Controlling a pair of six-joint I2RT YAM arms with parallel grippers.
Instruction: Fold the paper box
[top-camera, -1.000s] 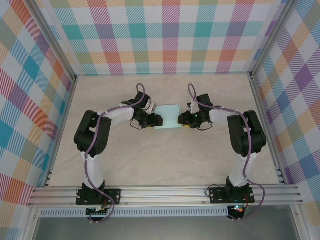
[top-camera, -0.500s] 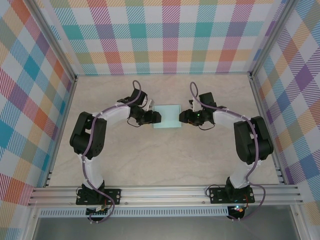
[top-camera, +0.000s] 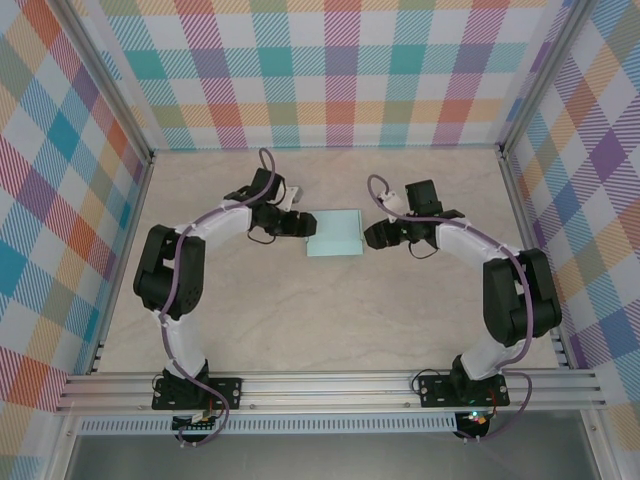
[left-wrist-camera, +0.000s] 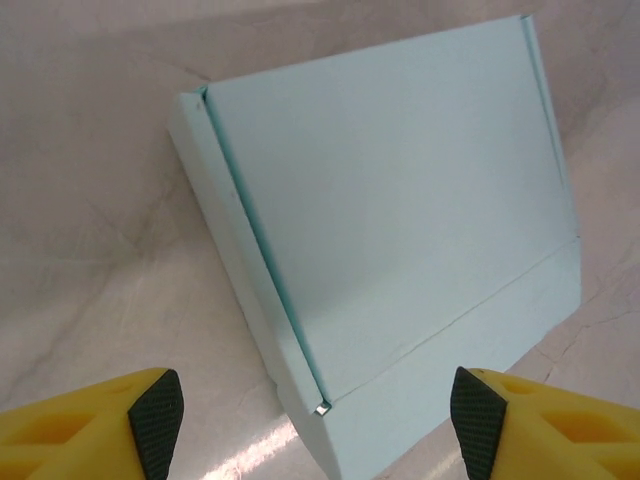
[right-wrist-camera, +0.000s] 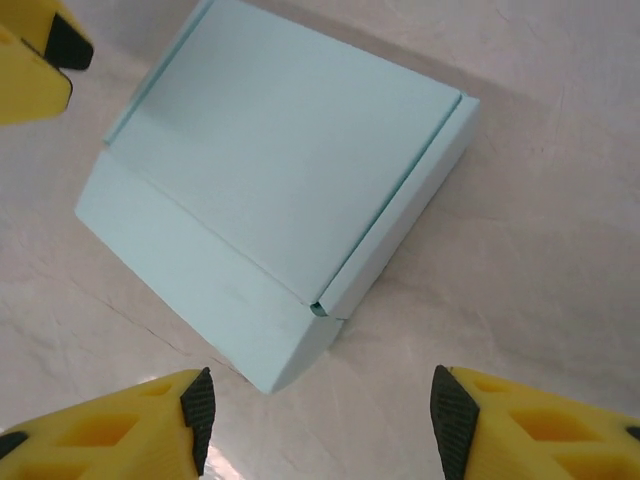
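The paper box (top-camera: 335, 233) is a closed, flat, pale mint-aqua rectangular box lying on the table between the two arms. From the left wrist the paper box (left-wrist-camera: 390, 230) lies lid up, one corner reaching in between my fingers. My left gripper (top-camera: 305, 225) is open just off the box's left side, nothing held; its gap (left-wrist-camera: 312, 420) spans that corner. My right gripper (top-camera: 368, 236) is open just off the right side. In the right wrist view the paper box (right-wrist-camera: 280, 190) lies ahead of the open right gripper (right-wrist-camera: 318, 405), apart from it.
The table (top-camera: 330, 310) is pale marble-patterned, walled by plaid panels (top-camera: 340, 70) at the back and sides. An aluminium rail (top-camera: 330, 385) carries both arm bases along the near edge. A yellow finger of the left gripper (right-wrist-camera: 30, 55) shows in the right wrist view's top left corner.
Both grippers have drawn back outward from the box's sides and toward the far side of the table, leaving small gaps. The box stays closed in place.
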